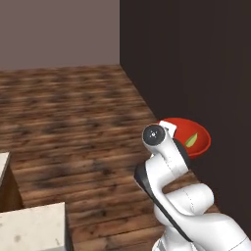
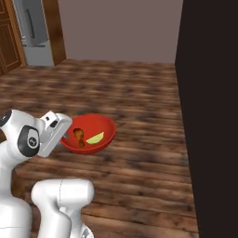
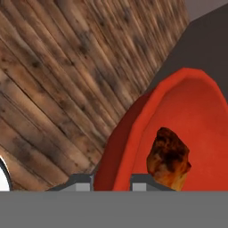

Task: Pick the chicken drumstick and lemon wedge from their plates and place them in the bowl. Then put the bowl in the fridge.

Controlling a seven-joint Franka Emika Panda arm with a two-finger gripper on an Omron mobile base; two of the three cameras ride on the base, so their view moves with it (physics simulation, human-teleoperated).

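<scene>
My gripper (image 2: 68, 135) is shut on the near rim of the glossy red bowl (image 2: 101, 124) and holds it in the air above the wooden floor. In the hand view the rim runs between the two fingertips of the gripper (image 3: 111, 180). Inside the bowl lie the brown roasted chicken drumstick (image 2: 79, 136) (image 3: 169, 158) and, beside it, the yellow-green lemon wedge (image 2: 95, 138) (image 1: 191, 140). From the left base view the bowl (image 1: 182, 127) shows just past the arm's wrist. The grey fridge (image 2: 36, 32) with its dark handle stands far off at the upper left. No plates are in view.
A tall dark panel (image 2: 209, 116) (image 1: 196, 59) stands close on the right of the bowl. Brown wooden cabinets (image 2: 7, 39) flank the fridge. A pale counter corner (image 1: 29, 230) sits at the lower left. Open wooden floor (image 2: 121, 88) lies between me and the fridge.
</scene>
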